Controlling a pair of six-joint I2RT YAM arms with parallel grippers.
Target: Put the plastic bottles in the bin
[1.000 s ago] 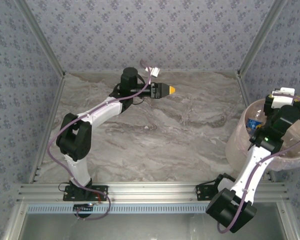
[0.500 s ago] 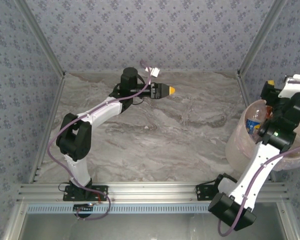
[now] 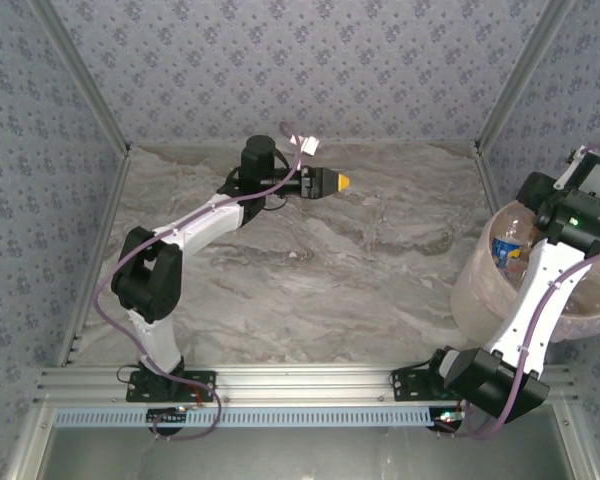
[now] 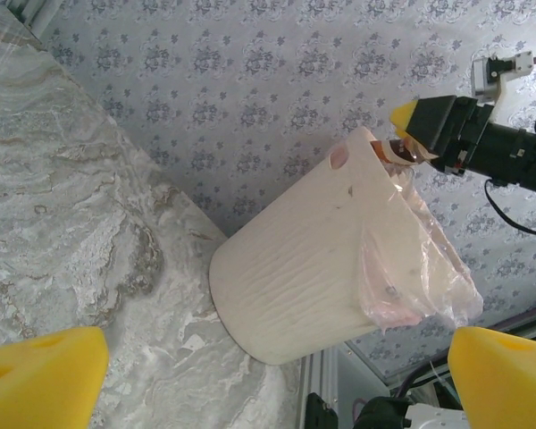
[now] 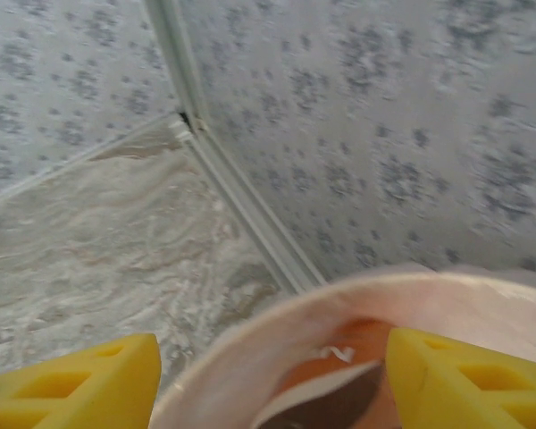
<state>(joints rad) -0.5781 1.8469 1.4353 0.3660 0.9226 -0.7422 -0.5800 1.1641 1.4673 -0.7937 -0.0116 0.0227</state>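
Top view: high behind the near edge, looking down over the table [image 3: 380,290]; left wrist view: low, far-centre, facing right toward the bin [image 4: 295,268]; right wrist view: close over the bin's rim, facing the far right corner [image 5: 186,121]; bin shared by all.

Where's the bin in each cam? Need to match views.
Top external: bin at the right edge, mid-height.
Left wrist: bin in the centre, looking tilted, mouth toward upper right.
Right wrist: bin rim arcs across the bottom.
Shared landmark: floral wallpaper, in all three.
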